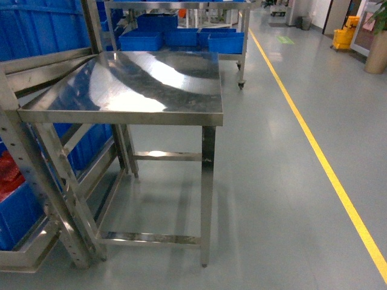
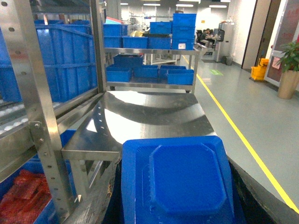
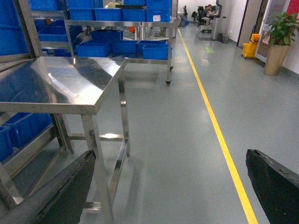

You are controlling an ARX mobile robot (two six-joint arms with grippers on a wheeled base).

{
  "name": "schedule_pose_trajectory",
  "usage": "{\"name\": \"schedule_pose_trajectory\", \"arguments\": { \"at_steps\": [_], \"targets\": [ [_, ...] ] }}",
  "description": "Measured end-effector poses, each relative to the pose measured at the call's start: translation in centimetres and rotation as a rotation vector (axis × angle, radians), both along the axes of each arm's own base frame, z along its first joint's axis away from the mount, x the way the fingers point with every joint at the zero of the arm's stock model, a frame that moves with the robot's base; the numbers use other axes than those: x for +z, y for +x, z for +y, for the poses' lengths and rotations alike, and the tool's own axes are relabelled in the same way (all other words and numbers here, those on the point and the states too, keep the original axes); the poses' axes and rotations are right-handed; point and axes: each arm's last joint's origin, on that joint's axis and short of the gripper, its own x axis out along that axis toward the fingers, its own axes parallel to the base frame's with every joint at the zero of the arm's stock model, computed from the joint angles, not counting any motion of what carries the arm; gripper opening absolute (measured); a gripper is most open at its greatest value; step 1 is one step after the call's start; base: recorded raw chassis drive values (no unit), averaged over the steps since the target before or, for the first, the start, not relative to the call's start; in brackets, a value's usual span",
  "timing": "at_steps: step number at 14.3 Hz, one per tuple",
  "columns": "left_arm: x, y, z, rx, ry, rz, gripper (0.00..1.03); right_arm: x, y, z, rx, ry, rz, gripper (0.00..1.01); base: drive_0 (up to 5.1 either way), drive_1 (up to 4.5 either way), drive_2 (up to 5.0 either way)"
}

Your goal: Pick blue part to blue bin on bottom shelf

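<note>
The blue part (image 2: 187,179), a flat blue moulding with a raised octagonal panel, fills the bottom of the left wrist view, gripped by the left hand (image 2: 180,205), whose dark pads edge it on both sides. It hangs short of the near edge of the bare steel bench (image 1: 127,90).

Pickup looks done; carrying is in hand. The right hand (image 3: 173,186) hangs open over the floor, holding nothing.

The rack (image 1: 36,175) stands at the bench's left edge. Next the part must go down to a blue bin (image 1: 15,214) low on it.
</note>
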Motion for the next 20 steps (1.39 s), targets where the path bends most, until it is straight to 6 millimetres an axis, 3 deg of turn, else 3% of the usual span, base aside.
{"name": "schedule_pose_trajectory", "arguments": {
  "at_steps": [3, 9, 20],
  "targets": [
    [0.05, -0.02, 0.01, 0.000, -0.002, -0.004, 0.44, 0.02, 0.00, 0.00, 0.000, 0.000, -0.002, 0.98, 0.1, 4.33, -4.2],
    [-0.01, 0.02, -0.01, -0.004, 0.001, -0.001, 0.44, 0.01, 0.00, -0.01, -0.003, 0.000, -0.001, 0.98, 0.0, 0.00, 0.0],
    [-0.06, 0.03, -0.03, -0.004, 0.002, 0.004, 0.44, 0.01, 0.00, 0.00, 0.000, 0.000, -0.002, 0.98, -4.8, 2.56, 2.6]
  ]
}}
